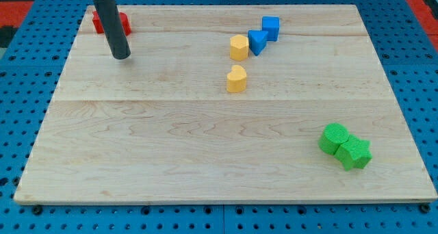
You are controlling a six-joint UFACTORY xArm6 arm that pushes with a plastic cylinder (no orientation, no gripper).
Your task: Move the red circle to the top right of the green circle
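Note:
A red star and a red circle lie at the view's top left corner of the wooden board, partly hidden behind my rod. My tip rests on the board just below the red blocks, toward the view's bottom. A green circle sits near the view's bottom right, touching a green star-like block at its lower right. The red circle is far from the green circle, across the whole board.
A yellow hexagon, a blue triangle-like block and a blue cube cluster at the top middle. A yellow heart lies just below them. The wooden board lies on a blue pegboard.

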